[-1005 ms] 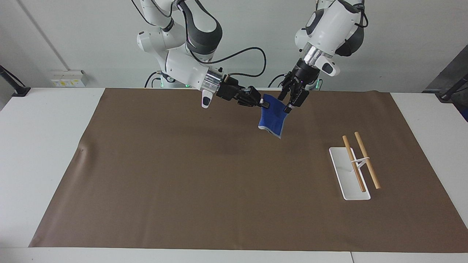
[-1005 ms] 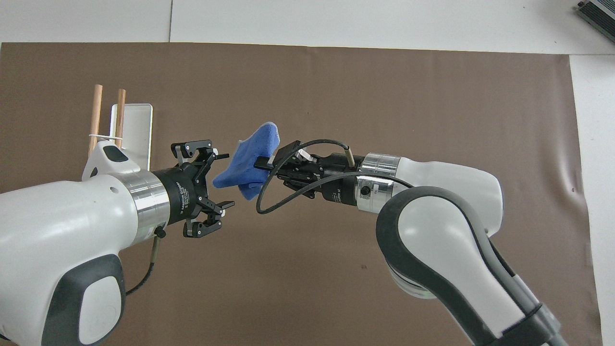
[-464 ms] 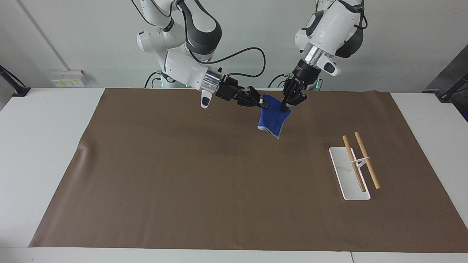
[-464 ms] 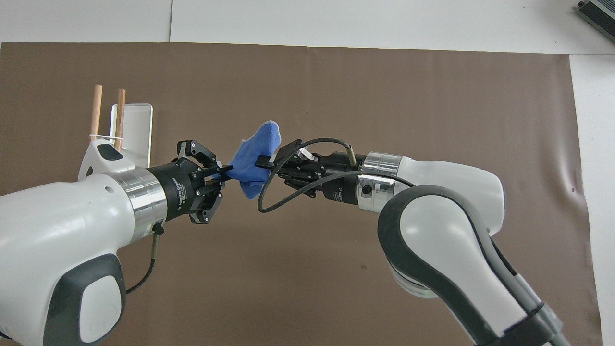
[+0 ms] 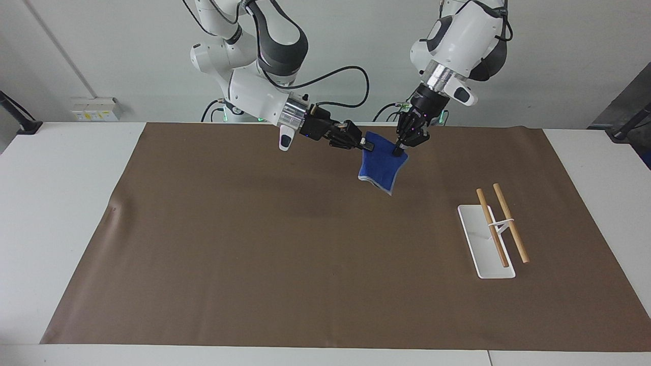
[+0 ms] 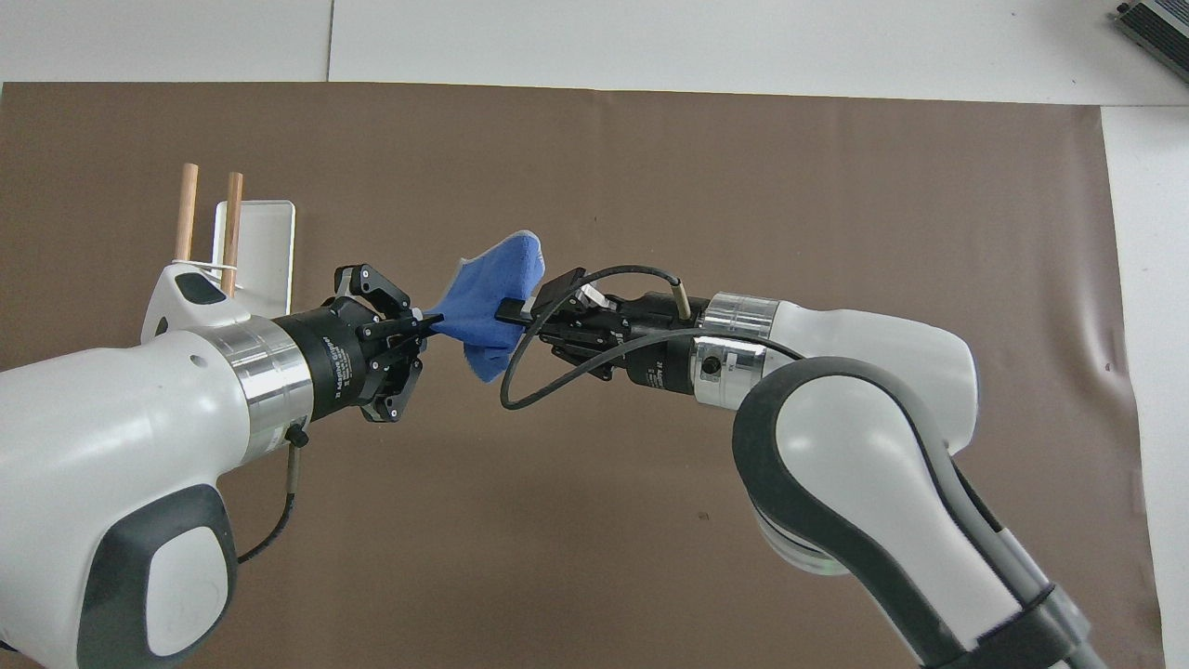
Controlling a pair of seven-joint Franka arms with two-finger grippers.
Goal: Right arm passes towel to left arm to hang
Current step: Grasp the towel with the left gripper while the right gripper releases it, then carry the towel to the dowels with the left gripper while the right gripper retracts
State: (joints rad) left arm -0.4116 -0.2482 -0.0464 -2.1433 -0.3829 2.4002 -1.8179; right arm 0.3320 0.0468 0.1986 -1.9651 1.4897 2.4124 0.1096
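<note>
- Where the facing view looks across the table, the blue towel (image 5: pixel 381 165) hangs in the air over the brown mat (image 5: pixel 254 244), up near the robots' end, pinched at two upper corners.
- From the right arm (image 5: pixel 254 91), the right gripper (image 5: pixel 367 146) is clamped on one top corner of the towel, its fingers reaching in almost level.
- From the left arm (image 5: pixel 457 35), the left gripper (image 5: pixel 397 150) points steeply down, and its fingertips are closed on the towel's other top corner.
- Toward the left arm's end of the table stands a white rack base (image 5: pixel 483 244) carrying two wooden rails (image 5: pixel 501 226); it is well apart from the towel and farther from the robots.
- Seen from overhead, the towel (image 6: pixel 488 302) stretches between the two grippers, sagging to a point below them.
- Here the left gripper (image 6: pixel 432 321) has its fingertips together on the towel's edge, links splayed outward.
- Meeting it, the right gripper (image 6: pixel 513 313) grips the towel's other edge with flat black fingers, a black cable (image 6: pixel 557 372) looping over it.
- Beside the left arm (image 6: pixel 139 446), the rack base (image 6: pixel 265 246) and wooden rails (image 6: pixel 209 214) show, free of cloth.
</note>
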